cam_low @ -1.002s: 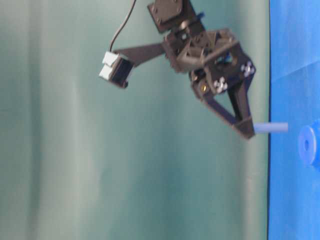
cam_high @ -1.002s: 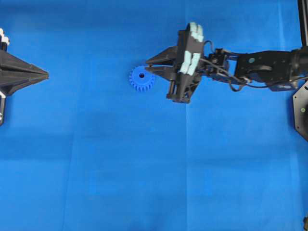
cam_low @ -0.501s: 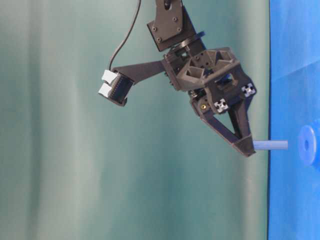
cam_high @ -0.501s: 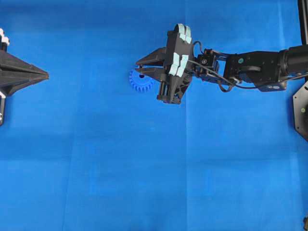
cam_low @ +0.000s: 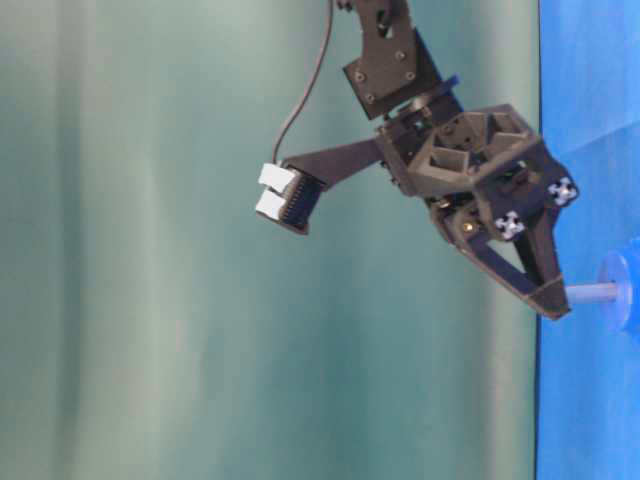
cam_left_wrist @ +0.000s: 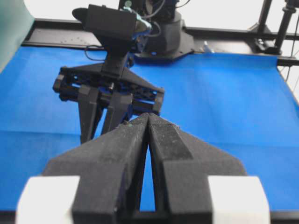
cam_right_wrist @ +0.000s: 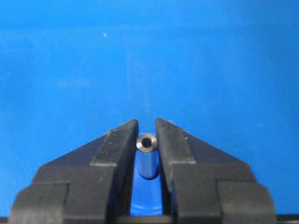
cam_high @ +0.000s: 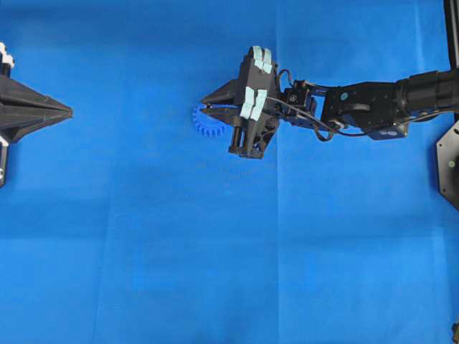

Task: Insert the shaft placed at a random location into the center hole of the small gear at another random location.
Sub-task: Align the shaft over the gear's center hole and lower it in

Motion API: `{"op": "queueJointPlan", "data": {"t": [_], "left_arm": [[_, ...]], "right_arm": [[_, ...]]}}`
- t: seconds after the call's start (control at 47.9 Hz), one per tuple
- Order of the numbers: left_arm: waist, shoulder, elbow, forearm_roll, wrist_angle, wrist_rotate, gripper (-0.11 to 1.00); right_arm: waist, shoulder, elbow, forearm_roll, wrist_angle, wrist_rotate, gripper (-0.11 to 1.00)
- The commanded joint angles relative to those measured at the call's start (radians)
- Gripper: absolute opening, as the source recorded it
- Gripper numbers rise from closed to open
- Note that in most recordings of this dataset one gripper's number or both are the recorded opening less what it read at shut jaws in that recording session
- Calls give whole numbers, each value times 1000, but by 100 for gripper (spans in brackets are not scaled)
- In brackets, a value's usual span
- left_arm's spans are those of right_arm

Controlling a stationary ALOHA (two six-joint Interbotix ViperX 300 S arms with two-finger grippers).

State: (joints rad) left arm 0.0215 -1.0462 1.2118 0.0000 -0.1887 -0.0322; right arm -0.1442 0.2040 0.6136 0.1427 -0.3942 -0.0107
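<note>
- The right end effector (cam_high: 206, 109) reaches in from the right of the overhead view and sits directly over the small gear (cam_high: 209, 122), which lies on the blue tabletop (cam_high: 215, 251) a little above the middle.
- Its jaws are narrow and clamped on the shaft (cam_right_wrist: 147, 161); the right wrist view shows the blue pin pinched between the two black fingers (cam_right_wrist: 117, 149), with its hollow end facing the camera.
- In the table-level view the shaft (cam_low: 592, 293) sticks out from the tip of the right end effector (cam_low: 553, 305) toward the gear (cam_low: 620, 292), and its far end meets the gear's raised hub.
- The center hole is hidden by the shaft and the fingers, so how deep the pin sits in it cannot be told.
- In the overhead view only the left and lower teeth of the gear show; the rest is covered by the end effector.
- The left end effector (cam_high: 68, 111) sits at the left edge of the overhead view, well apart from the gear, with its tip pointing toward the middle.
- The left wrist view shows its two fingers (cam_left_wrist: 168, 140) pressed together at the tip with nothing between them, and the right arm (cam_left_wrist: 112, 88) beyond.
</note>
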Motion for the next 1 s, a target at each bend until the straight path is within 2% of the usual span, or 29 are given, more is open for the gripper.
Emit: {"op": "queueJointPlan", "data": {"t": [0.0, 0.981], "left_arm": [[3, 3, -12, 2, -5, 0, 0], [3, 3, -11, 2, -6, 0, 0]], "right_arm": [[3, -11, -18, 3, -14, 2, 2], [3, 46, -6, 6, -25, 3, 2]]}}
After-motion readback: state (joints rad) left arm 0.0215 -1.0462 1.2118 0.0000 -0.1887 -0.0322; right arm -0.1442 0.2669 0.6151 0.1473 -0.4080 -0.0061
